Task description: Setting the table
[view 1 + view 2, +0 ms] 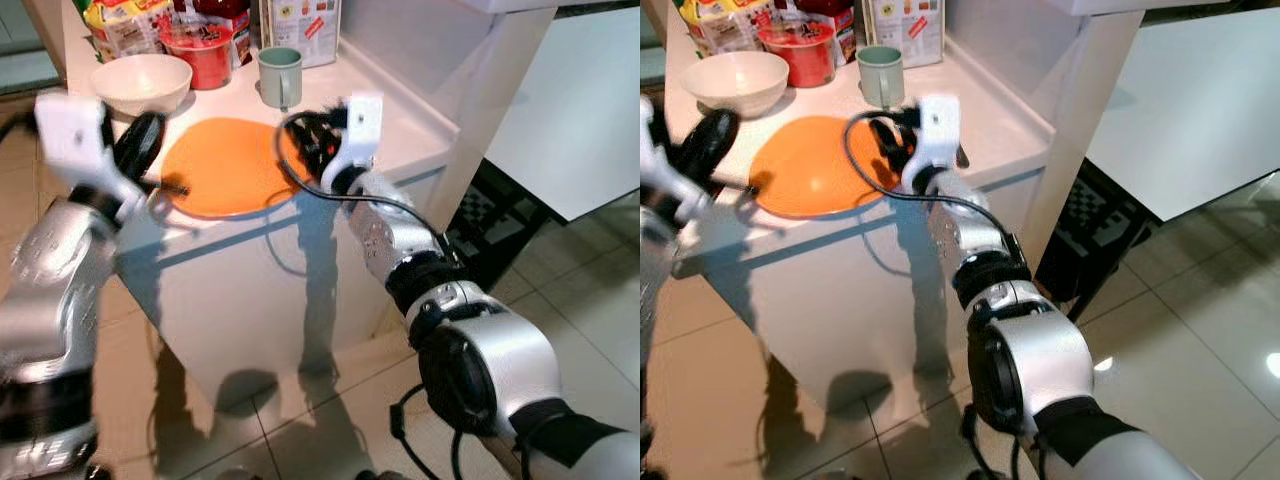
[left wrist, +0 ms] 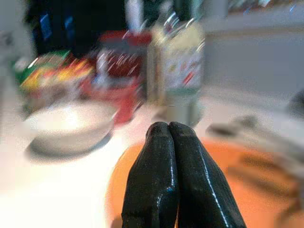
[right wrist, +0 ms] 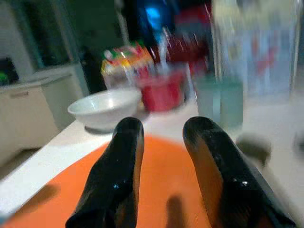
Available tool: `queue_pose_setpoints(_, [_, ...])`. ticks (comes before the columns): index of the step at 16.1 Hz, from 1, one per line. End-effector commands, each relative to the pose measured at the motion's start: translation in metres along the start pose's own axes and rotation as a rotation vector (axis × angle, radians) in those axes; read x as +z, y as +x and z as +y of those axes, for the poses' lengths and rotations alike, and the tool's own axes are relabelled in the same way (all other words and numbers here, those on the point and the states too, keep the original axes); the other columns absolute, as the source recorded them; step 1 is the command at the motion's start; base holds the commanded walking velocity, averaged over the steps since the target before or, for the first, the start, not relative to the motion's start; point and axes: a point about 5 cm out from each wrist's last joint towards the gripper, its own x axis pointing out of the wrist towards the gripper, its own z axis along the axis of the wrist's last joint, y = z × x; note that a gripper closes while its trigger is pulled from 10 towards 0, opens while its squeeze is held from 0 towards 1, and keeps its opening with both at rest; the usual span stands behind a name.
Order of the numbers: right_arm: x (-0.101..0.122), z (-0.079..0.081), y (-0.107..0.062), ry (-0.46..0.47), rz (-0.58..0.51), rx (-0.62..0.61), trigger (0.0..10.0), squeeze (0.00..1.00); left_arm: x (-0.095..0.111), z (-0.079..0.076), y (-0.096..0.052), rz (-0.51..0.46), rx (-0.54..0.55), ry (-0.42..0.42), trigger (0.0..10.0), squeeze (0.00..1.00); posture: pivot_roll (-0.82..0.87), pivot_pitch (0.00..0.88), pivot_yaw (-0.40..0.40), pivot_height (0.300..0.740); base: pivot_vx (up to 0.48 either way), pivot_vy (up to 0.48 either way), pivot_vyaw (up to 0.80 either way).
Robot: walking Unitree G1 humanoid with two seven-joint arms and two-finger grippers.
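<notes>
Bright, even indoor light casts soft arm shadows down the white counter (image 1: 250,290); both wrist views are motion-blurred beyond the fingers.

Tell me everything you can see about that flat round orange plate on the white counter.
The flat round orange plate looks like smooth plastic, plain, with nothing on it. It lies flat near the front corner of the white counter, in front of the white bowl and the pale green mug, apart from both. The right gripper hovers open over its right edge; the left gripper, fingers shut, is at its left edge. Neither touches it.
</notes>
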Motion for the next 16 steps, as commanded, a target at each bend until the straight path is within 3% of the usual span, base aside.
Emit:
queue_pose_setpoints(1, [-0.005, -0.012, -0.009, -0.066, 0.004, -0.007, 10.0, 0.0, -0.007, 0.015, -0.008, 0.025, 0.073, 0.009, 10.0, 0.0, 0.27, 0.063, -0.06, 0.74, 0.0, 0.0, 0.0])
queue_pose_setpoints(2, [-0.012, -0.022, -0.017, -0.083, 0.03, -0.032, 10.0, 0.0, -0.015, 0.022, -0.013, 0.051, 0.107, 0.01, 10.0, 1.0, 0.26, 0.064, -0.064, 0.74, 0.0, 0.0, 0.0])
queue_pose_setpoints(4, [-0.041, -0.062, -0.052, -0.125, 0.155, -0.174, 10.0, 0.0, -0.044, 0.039, -0.035, 0.157, 0.195, -0.001, 10.0, 1.0, 0.25, 0.068, -0.067, 0.74, 0.0, 0.0, 0.0])
queue_pose_setpoints(5, [-0.044, -0.069, -0.058, -0.142, 0.17, -0.211, 10.0, 0.0, -0.049, 0.038, -0.037, 0.172, 0.206, -0.003, 10.0, 1.0, 0.25, 0.066, -0.065, 0.74, 0.0, 0.0, 0.0])
queue_pose_setpoints(9, [-0.039, -0.062, -0.053, -0.156, 0.131, -0.2, 10.0, 0.0, -0.054, 0.026, -0.027, 0.184, 0.135, 0.01, 10.0, 1.0, 0.23, 0.062, -0.058, 0.74, 0.0, 0.0, 0.0])
queue_pose_setpoints(10, [-0.039, -0.059, -0.052, -0.157, 0.126, -0.194, 10.0, 0.0, -0.052, 0.021, -0.023, 0.168, 0.11, 0.0, 10.0, 0.0, 0.23, 0.062, -0.057, 0.74, 0.0, 0.0, 0.0])
queue_pose_setpoints(11, [-0.039, -0.057, -0.051, -0.153, 0.123, -0.195, 10.0, 0.0, -0.048, 0.02, -0.018, 0.136, 0.11, -0.014, 0.0, 0.0, 0.23, 0.063, -0.055, 0.74, 0.0, 0.0, 0.0])
queue_pose_setpoints(16, [-0.041, -0.053, -0.051, -0.15, 0.115, -0.194, 10.0, 0.0, -0.046, 0.012, -0.012, 0.123, 0.068, -0.019, 0.0, 0.0, 0.23, 0.063, -0.048, 0.74, 0.0, 0.0, 0.0])
